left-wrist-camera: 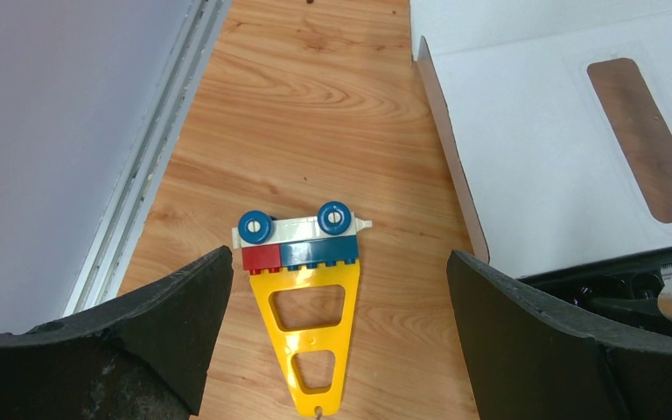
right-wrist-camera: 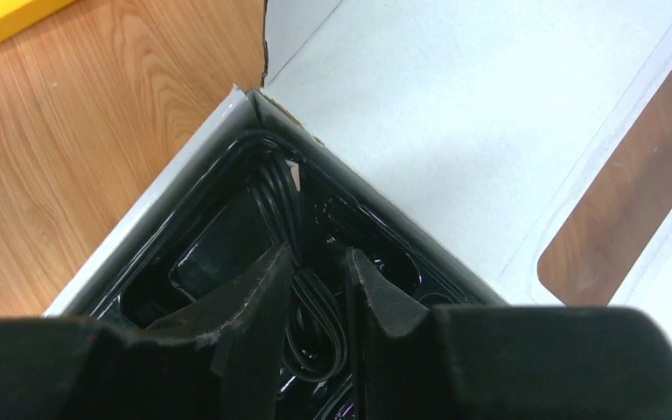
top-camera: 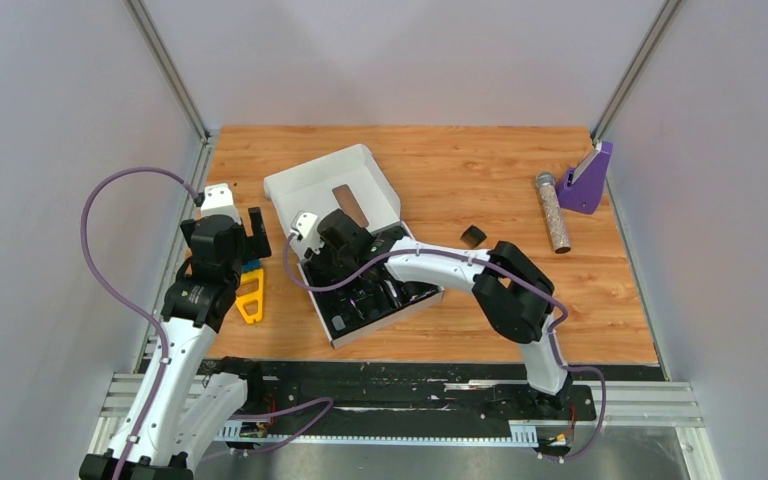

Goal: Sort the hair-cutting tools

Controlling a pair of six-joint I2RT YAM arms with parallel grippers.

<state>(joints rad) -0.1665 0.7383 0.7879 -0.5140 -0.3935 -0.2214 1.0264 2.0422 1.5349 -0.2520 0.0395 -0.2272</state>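
A white box (top-camera: pixel 330 185) lies open in the middle of the table, with a black tray (top-camera: pixel 380 300) in its near half. My right gripper (top-camera: pixel 335 255) reaches into the tray. In the right wrist view its fingertips (right-wrist-camera: pixel 318 258) are nearly closed around a loop of the coiled black cord (right-wrist-camera: pixel 315 311) in the tray (right-wrist-camera: pixel 219 249). A stubby black comb guard (top-camera: pixel 473 235) sits on the wood to the right of the box. My left gripper (top-camera: pixel 250 232) is open and empty (left-wrist-camera: pixel 337 267) above the yellow triangular piece. The clipper and the thin stick cannot be made out.
The yellow triangular piece (left-wrist-camera: pixel 315 339) with a red and blue wheeled block lies left of the box, also in the top view (top-camera: pixel 250 297). A glittery silver cylinder (top-camera: pixel 553 212) and a purple wedge (top-camera: pixel 588 180) sit at the far right. The box lid (left-wrist-camera: pixel 534 157) lies flat.
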